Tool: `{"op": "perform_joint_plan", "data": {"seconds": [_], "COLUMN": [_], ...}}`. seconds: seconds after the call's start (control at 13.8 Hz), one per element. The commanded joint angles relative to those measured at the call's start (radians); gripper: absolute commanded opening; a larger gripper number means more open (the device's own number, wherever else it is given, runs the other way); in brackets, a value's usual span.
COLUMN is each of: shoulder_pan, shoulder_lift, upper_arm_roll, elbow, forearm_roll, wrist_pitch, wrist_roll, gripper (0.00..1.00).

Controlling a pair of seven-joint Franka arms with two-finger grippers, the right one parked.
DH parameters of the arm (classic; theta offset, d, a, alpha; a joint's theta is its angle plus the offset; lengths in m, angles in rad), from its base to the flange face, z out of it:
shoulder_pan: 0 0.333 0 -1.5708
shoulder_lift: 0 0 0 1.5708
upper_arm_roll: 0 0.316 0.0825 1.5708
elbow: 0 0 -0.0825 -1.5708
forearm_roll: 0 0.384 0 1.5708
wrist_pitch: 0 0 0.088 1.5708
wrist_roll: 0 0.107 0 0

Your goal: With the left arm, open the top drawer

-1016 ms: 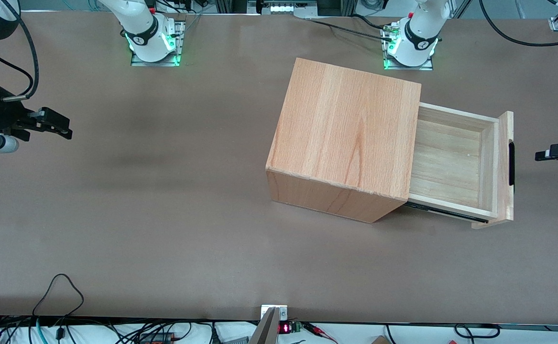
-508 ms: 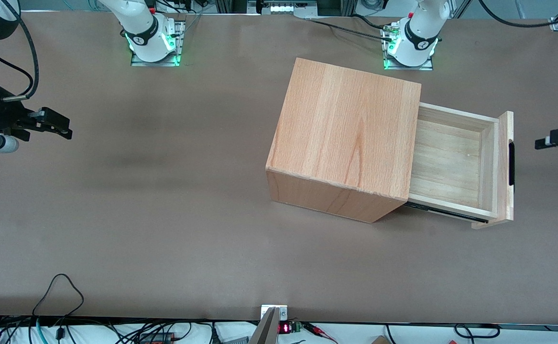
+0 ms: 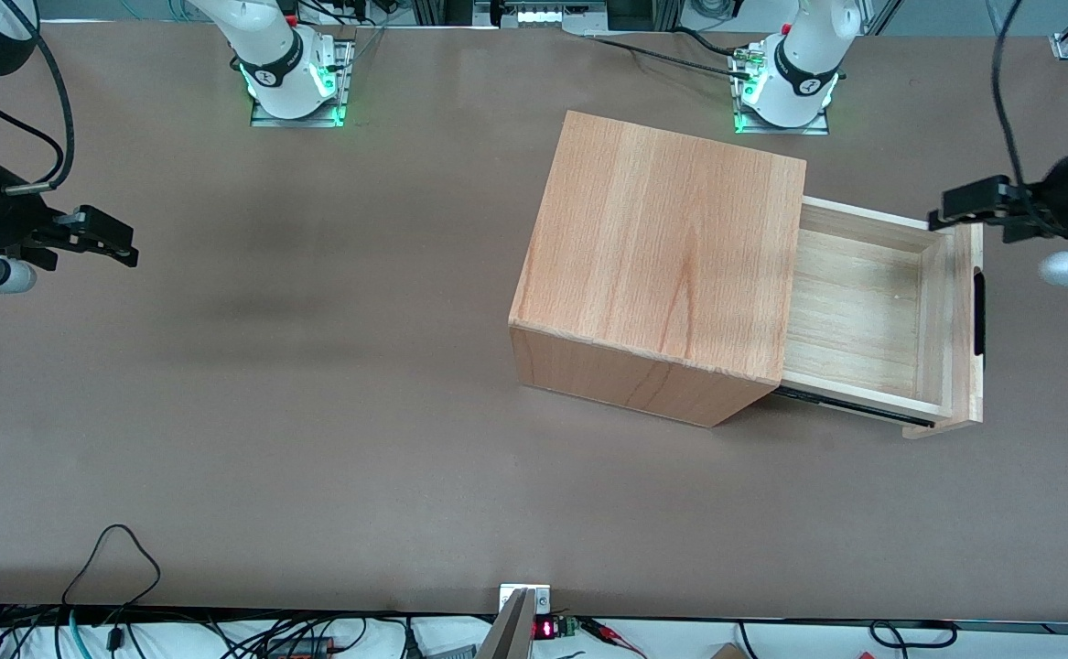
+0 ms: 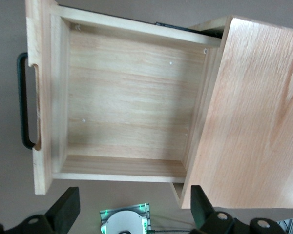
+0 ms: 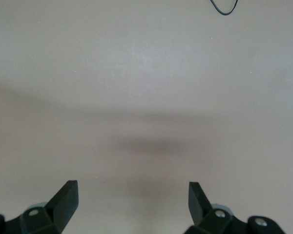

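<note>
Pale wood lines the top drawer (image 3: 863, 311), pulled out of the box (image 3: 662, 265); the gripper (image 3: 959, 203) hovers above its corner, fingers wide apart.

A: Any text or label to read here?

B: Hardly. A small display (image 3: 544, 629) at the table's (image 3: 314, 412) near edge shows red digits, too small to make out.

A: The arm bases?

B: Each base (image 3: 288, 78) has a black band with white marks, unreadable.

A: The gripper (image 3: 964, 203)?

B: Above the drawer (image 3: 863, 311), no lettering visible on it.
</note>
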Motion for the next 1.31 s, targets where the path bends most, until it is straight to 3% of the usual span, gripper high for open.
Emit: {"op": "perform_joint_plan", "data": {"seconds": [0.0, 0.15, 0.58, 0.94, 1.23], "shoulder_pan": [-0.013, -0.04, -0.04, -0.049, -0.043], "shoulder_lift": [-0.07, -0.134, -0.301, -0.367, -0.366], "upper_arm_roll": [0.009, 0.01, 0.033, 0.039, 0.043], "elbow": [-0.05, -0.145, -0.434, -0.536, -0.531], "forearm_roll": [0.035, 0.09, 0.092, 0.092, 0.096], "wrist_pitch": [0.002, 0.05, 0.258, 0.367, 0.369], "wrist_roll": [-0.024, -0.024, -0.024, -0.02, -0.009], "gripper": [1.0, 1.0, 1.0, 1.0, 1.0]}}
